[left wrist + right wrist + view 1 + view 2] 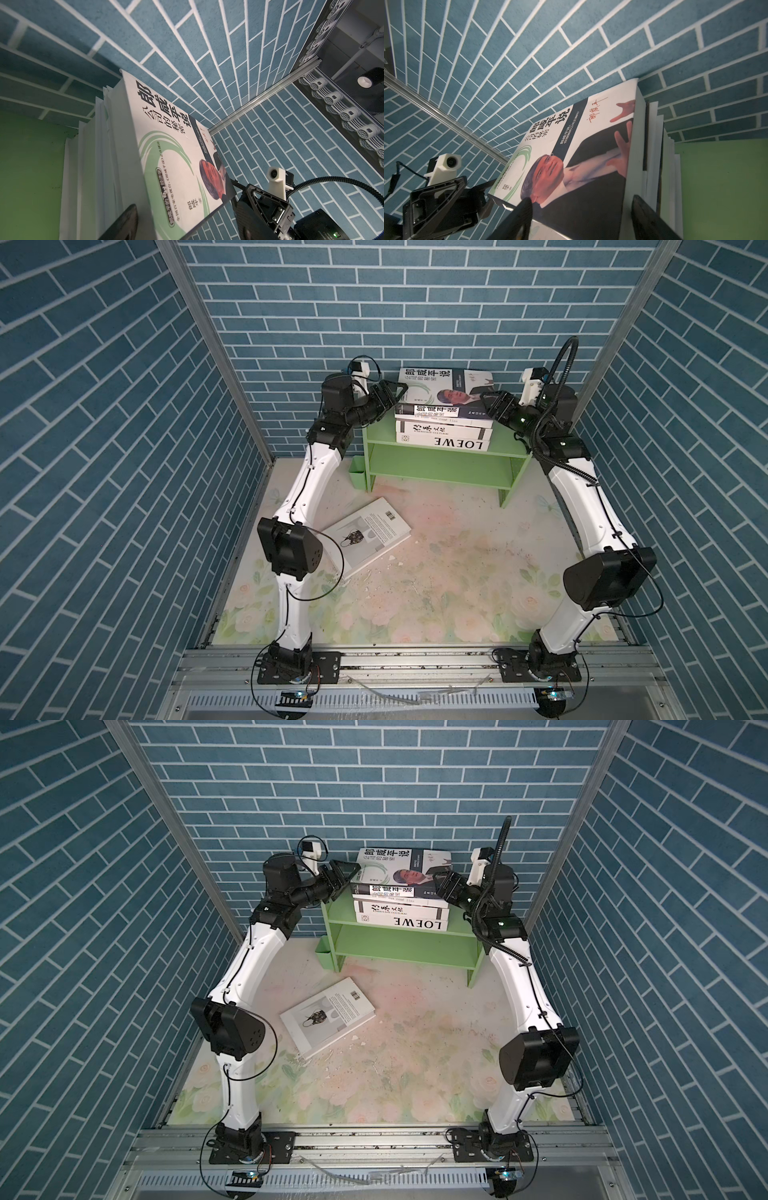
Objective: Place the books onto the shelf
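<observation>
Four books on shelf, one off; left hand, right hand clamp top book.

Portrait book: I log a paper cover with a slight gloss and matt white page edges.
Shelf: wood, matt green paint.
Surface: floral print, scuffed, gritty.
Walls: matt, grainy brick print.
Frame post: brushed metal.
Left arm shell: smooth white plastic.
Right pincer: matt black plastic.
</observation>
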You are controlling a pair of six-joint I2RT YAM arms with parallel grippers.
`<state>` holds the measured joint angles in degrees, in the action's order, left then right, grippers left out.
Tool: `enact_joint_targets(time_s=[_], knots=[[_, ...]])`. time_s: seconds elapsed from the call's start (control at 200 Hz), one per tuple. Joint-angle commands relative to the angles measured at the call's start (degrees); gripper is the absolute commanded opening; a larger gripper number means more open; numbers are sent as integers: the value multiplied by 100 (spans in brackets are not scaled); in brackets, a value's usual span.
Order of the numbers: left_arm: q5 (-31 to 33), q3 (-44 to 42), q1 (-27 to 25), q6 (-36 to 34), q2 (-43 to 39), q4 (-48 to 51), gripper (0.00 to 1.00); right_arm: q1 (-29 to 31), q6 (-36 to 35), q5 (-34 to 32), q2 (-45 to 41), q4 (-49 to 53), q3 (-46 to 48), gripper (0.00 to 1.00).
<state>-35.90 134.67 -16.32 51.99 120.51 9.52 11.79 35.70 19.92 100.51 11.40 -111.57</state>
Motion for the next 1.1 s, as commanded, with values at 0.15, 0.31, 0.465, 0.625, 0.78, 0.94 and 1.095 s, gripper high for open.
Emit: enact_joint_targets(time_s=[0.15,0.31,0.465,0.625,0.78,0.94,1.095], knots=[[-109,39,-42,-35,-42,-186,76,151,-237,589,118,89,-246,74],[-199,199,-47,46,50,-291,77,258,-378,752,153,159,-421,74],[-277,438,-90,145,229,-399,77,292,-389,717,197,179,-541,74],[-286,678,-117,176,389,-386,77,297,-397,654,197,185,-533,74],[-260,771,-117,219,499,-419,78,292,-424,577,180,187,-471,74],[-251,780,-115,346,622,-568,78,294,-449,496,180,181,-421,74],[-234,715,-117,421,658,-750,79,297,-468,460,180,174,-401,74]])
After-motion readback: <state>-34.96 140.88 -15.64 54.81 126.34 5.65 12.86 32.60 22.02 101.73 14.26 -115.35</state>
